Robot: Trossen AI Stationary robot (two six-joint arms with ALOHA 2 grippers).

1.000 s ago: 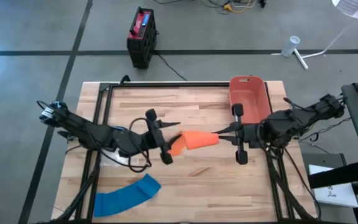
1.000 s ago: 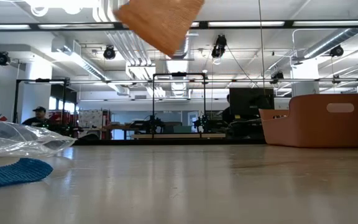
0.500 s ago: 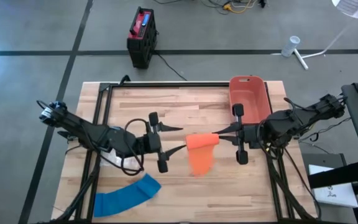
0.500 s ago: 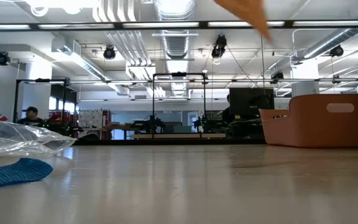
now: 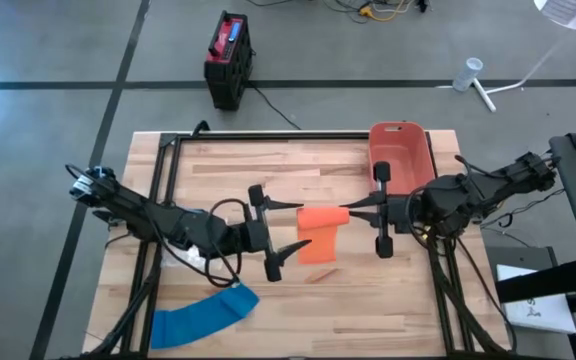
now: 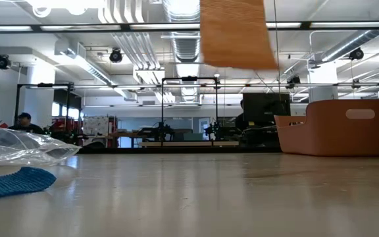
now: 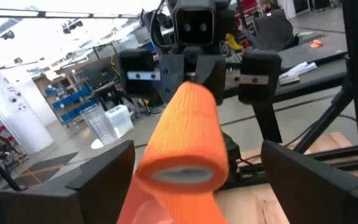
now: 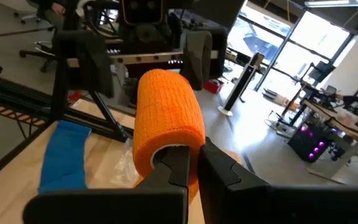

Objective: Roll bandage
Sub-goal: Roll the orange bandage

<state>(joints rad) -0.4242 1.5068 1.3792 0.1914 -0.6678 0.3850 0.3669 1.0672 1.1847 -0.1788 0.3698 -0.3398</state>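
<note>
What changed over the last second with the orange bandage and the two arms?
The left gripper opened its jaws and let go of the orange bandage, whose loose tail now hangs down. The right gripper stayed shut on the roll end. The blue bandage and the bin did not move.

Bare table [image 5: 368, 300] lay open at the near side. The bin [image 5: 400, 150] blocked the far right corner; a blue bandage [image 5: 203, 315] occupied the near left.

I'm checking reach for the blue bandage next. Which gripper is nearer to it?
Left. The left gripper hangs open just up-table of the blue bandage; the right gripper, shut on the orange bandage roll, is farther across.
</note>
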